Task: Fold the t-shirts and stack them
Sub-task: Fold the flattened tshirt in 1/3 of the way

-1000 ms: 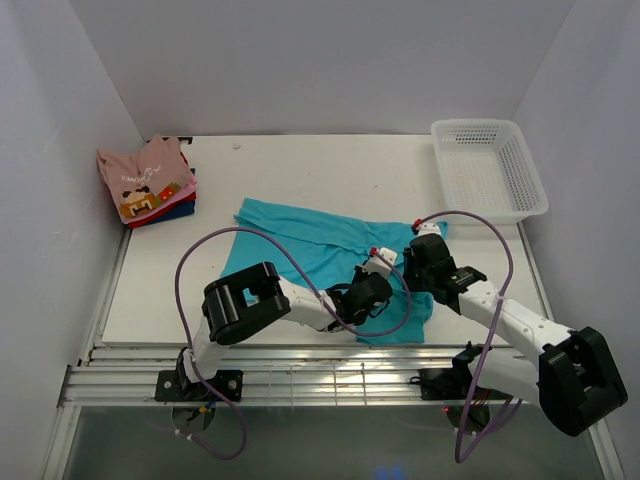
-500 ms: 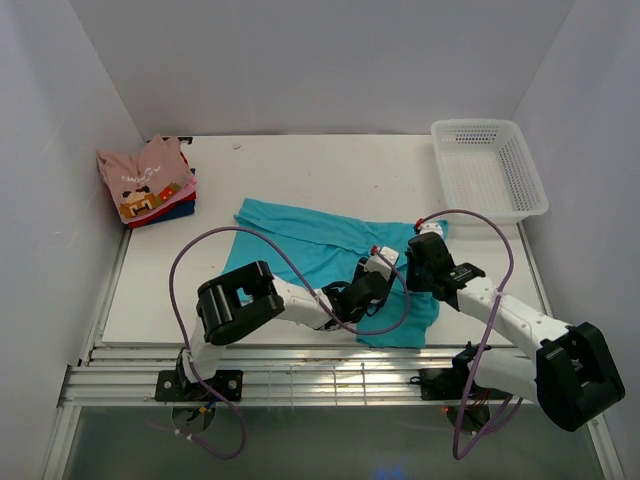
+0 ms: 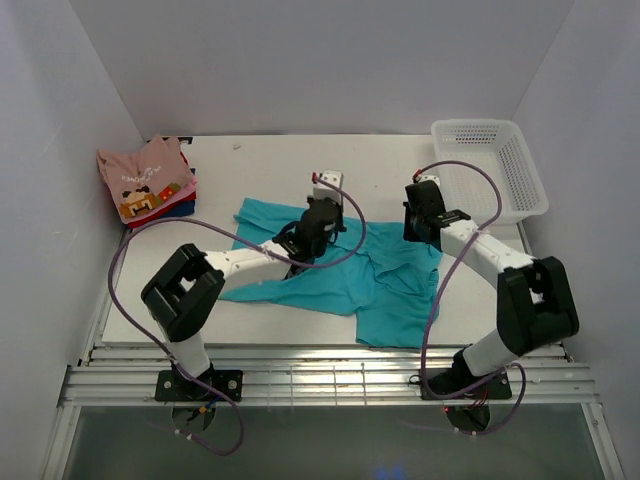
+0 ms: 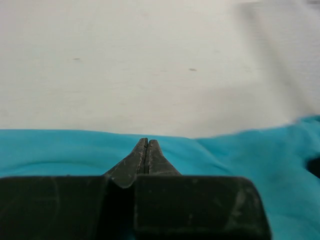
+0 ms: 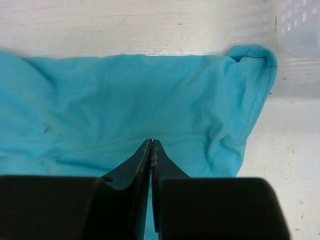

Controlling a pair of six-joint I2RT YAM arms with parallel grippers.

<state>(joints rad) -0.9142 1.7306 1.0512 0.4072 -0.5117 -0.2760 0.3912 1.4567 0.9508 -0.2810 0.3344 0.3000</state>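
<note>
A teal t-shirt (image 3: 395,300) lies spread and wrinkled across the middle of the table. My left gripper (image 3: 322,222) is at its far edge, jaws shut, tips above the teal cloth (image 4: 60,150) just inside the hem. My right gripper (image 3: 424,238) is shut above the shirt's far right part (image 5: 125,95), beside a sleeve (image 5: 250,52), and creases run beneath the tips. In the wrist views the left gripper (image 4: 147,141) and right gripper (image 5: 151,141) both show closed fingers. A folded stack with a pink t-shirt (image 3: 150,180) on top sits far left.
A white mesh basket (image 3: 490,215) stands at the far right, close behind my right wrist; its corner (image 5: 300,25) shows in the right wrist view. Purple cables loop over the shirt (image 3: 345,250). White table (image 3: 270,165) runs behind the shirt.
Both grippers moved from the shirt's near part to above its far edge and are shut. The shirt now lies spread wider toward the near left.
</note>
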